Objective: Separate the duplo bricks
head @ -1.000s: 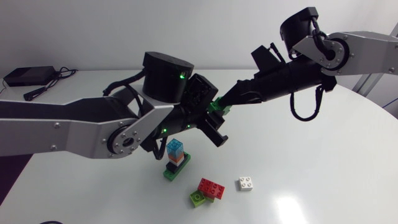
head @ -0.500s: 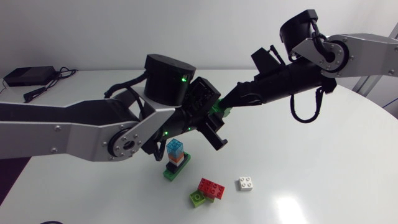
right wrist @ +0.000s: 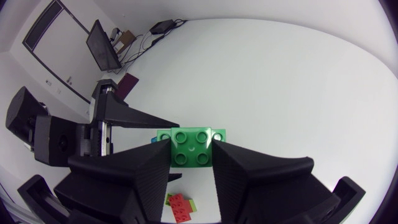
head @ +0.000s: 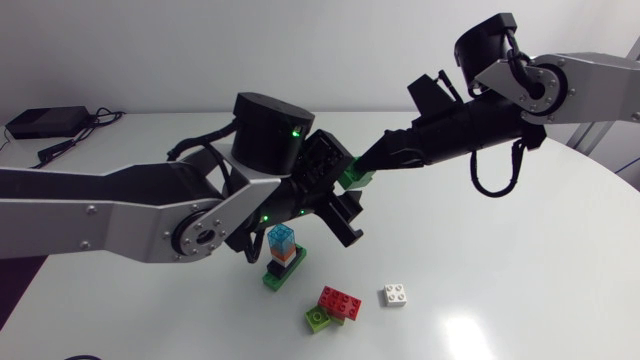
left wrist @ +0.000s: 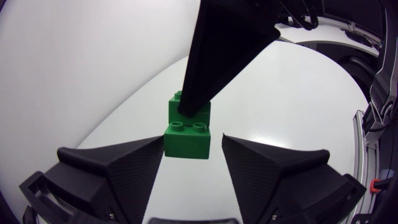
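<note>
A green duplo piece [head: 356,178], which looks like two green bricks joined in a step, hangs in the air above the table's middle. My right gripper [head: 366,165] is shut on its far part [right wrist: 193,146]. My left gripper [left wrist: 193,139] stands open around the near part [left wrist: 188,138], with a gap at one finger [left wrist: 261,165]. On the table below stands a small tower [head: 283,254]: clear blue on top, then orange, black and a green base. Near it a red brick lies on a lime one [head: 337,302], with a white brick [head: 396,294] beside them.
A black box with cables [head: 44,123] lies at the table's far left corner. Both arms cross over the middle of the white table [head: 520,260], above the tower.
My left gripper's fingers have spread apart and let go of the green piece. The right gripper keeps its hold; both arms have hardly shifted.
</note>
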Tool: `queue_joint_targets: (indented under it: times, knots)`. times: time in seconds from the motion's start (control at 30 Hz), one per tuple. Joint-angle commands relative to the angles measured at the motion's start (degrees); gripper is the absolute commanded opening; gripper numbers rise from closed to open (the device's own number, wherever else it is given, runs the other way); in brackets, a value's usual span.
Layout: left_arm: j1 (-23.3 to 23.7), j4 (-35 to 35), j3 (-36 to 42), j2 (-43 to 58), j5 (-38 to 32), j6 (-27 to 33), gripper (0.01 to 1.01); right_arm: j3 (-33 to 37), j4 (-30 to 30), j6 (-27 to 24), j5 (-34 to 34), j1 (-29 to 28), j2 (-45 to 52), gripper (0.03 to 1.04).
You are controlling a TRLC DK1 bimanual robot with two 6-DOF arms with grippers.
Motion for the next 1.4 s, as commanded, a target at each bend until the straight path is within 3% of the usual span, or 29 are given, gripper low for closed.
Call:
queue_joint_targets:
  times: [0.0,0.13,0.23,0.33,0.43,0.97,1.37]
  knots:
    - [-0.2,-0.2,-0.9,-1.1,0.4,0.3,0.695,-1.6,0.7,1.2,-0.3,-0.3,-1.2,0.23]
    - [-0.2,-0.1,-0.5,-1.1,0.4,0.3,0.69,-1.6,0.7,1.2,-0.3,-0.3,-1.2,0.23]
    - [0.0,0.1,-0.5,-1.1,0.4,0.2,0.589,-1.6,0.7,1.3,-0.3,-0.2,-1.2,0.23]
    - [0.2,0.1,-0.3,-1.1,0.4,0.2,0.582,-1.6,0.7,1.2,-0.3,0.0,-1.2,0.23]
    - [0.5,0.1,-0.1,-1.1,0.4,0.2,0.472,-1.8,0.8,1.2,-0.3,0.1,-1.1,0.23]
    - [1.5,0.2,0.6,-1.0,0.7,0.6,0.464,-2.7,1.1,1.0,-0.6,0.8,-1.2,0.23]
    - [-0.3,1.2,-1.0,-0.8,0.7,3.8,0.392,-2.3,0.5,1.0,-2.1,0.8,-1.4,0.23]
